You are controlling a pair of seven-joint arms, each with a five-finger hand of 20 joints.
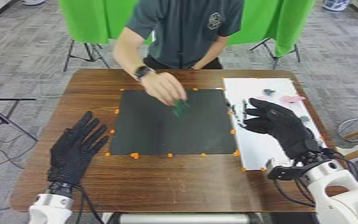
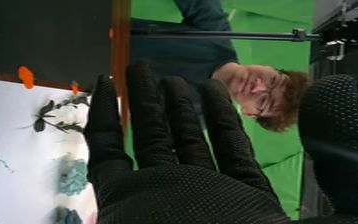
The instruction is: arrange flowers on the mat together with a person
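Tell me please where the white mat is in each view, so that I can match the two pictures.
Head view: the white mat is at the right side of the table, partly behind the right hand.
Right wrist view: the white mat borders the dark mat, partly behind that same hand.
Shared landmark: the dark mat beside it, with orange marks along its edge.

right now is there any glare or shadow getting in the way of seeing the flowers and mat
Head view: no strong glare on the dark mat, while the white sheet looks much brighter. Right wrist view: soft grey shadows beside the blue-green flowers, which stay readable, and a faint pale streak over the thumb of the right robot hand.
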